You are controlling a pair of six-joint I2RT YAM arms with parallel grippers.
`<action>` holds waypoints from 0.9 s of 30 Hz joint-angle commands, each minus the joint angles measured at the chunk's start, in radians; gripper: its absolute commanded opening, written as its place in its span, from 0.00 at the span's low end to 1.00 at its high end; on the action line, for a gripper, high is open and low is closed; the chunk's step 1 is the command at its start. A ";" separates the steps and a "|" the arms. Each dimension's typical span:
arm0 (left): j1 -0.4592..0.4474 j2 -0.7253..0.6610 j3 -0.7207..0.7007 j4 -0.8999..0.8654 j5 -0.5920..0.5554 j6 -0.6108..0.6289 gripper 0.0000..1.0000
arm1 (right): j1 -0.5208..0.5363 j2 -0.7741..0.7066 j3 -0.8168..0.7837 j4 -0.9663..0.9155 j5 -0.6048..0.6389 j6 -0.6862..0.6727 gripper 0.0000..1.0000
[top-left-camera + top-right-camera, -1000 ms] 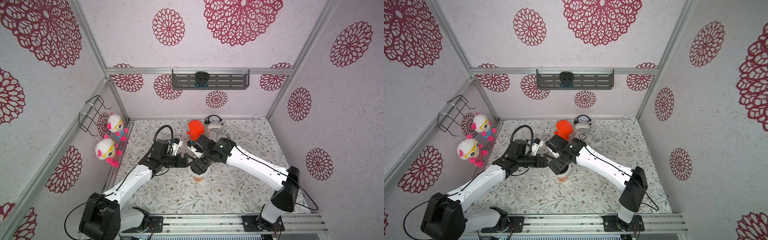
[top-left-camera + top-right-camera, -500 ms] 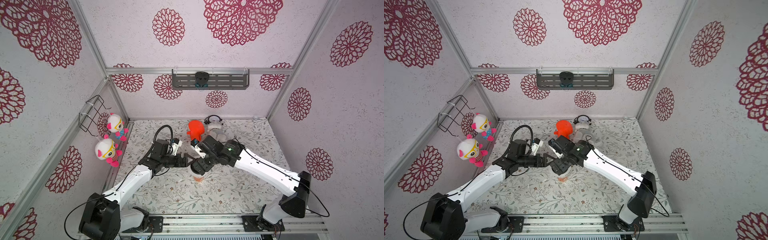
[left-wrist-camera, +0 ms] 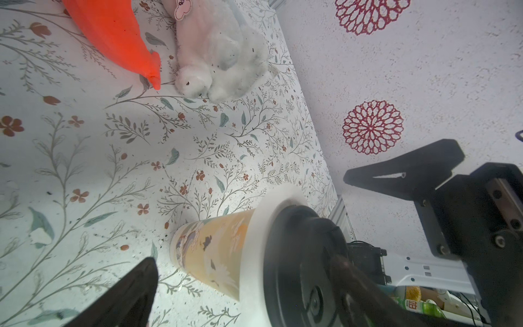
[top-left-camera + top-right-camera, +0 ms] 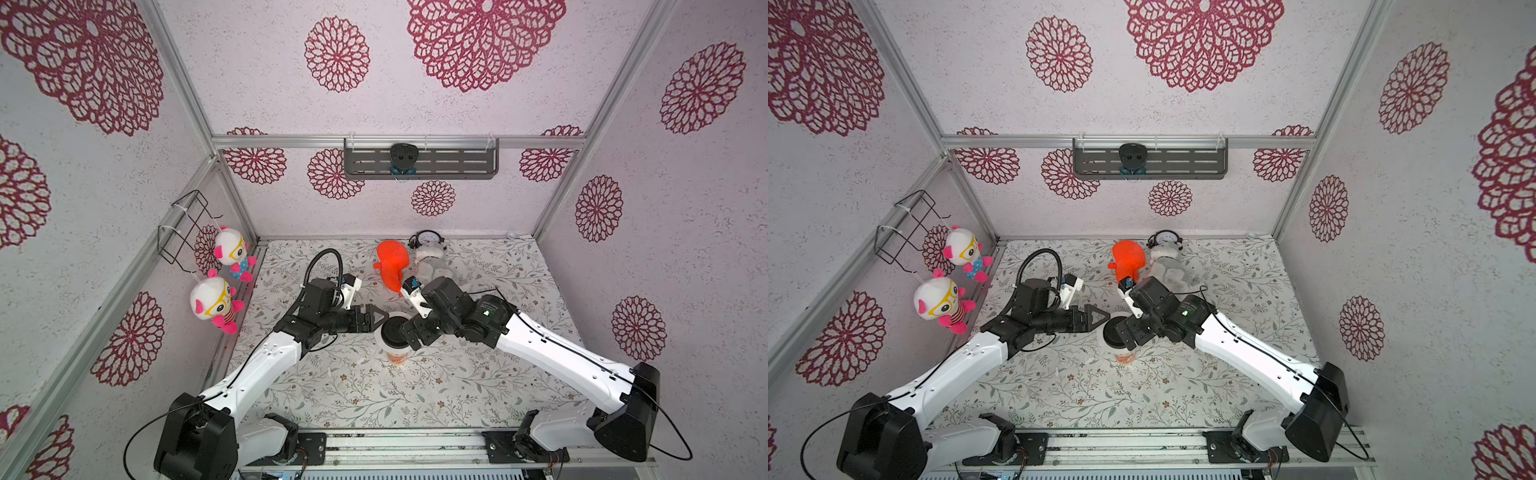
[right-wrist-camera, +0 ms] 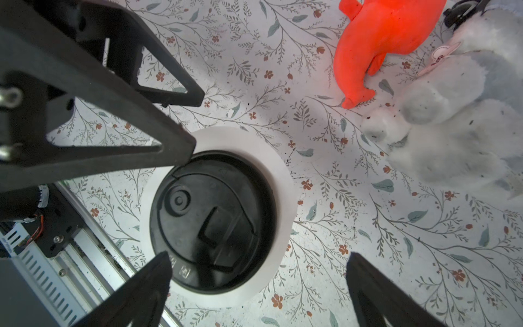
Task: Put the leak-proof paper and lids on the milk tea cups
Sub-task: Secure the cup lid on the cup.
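The milk tea cup (image 4: 397, 358) (image 4: 1126, 357) (image 3: 215, 254) stands upright mid-table, with orange print low on its side. The leak-proof paper (image 4: 379, 336) (image 4: 1101, 337) (image 3: 254, 249) (image 5: 280, 181) lies over its mouth and sticks out as a white ring. A black round lid (image 4: 395, 331) (image 4: 1115, 332) (image 3: 300, 269) (image 5: 212, 220) sits on the paper. My left gripper (image 4: 376, 323) (image 4: 1100, 321) (image 3: 249, 218) (image 5: 192, 124) is open just left of the cup's top, its fingers either side of the rim. My right gripper (image 4: 409, 337) (image 4: 1128, 337) (image 5: 257, 263) hangs open over the cup's right side, one fingertip above the lid's edge.
An orange plush toy (image 4: 390, 264), a grey plush toy (image 4: 434, 268) and a small alarm clock (image 4: 428, 237) lie at the back of the table. Two dolls (image 4: 214, 303) and a wire basket (image 4: 187, 226) hang on the left wall.
My right gripper has drawn back to the right from over the cup, and the black lid now shows on top. The left arm has hardly moved.
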 commanded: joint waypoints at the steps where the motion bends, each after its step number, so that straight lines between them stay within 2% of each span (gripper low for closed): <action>1: 0.010 -0.020 0.034 0.004 -0.023 0.000 0.98 | -0.007 -0.014 0.004 0.043 -0.035 0.011 0.98; 9: 0.016 -0.043 0.046 -0.003 -0.033 0.001 0.98 | -0.025 0.000 -0.009 0.043 -0.038 0.012 0.98; 27: -0.006 -0.051 -0.031 -0.005 0.014 0.020 0.98 | -0.068 0.039 -0.023 0.054 -0.055 0.008 0.97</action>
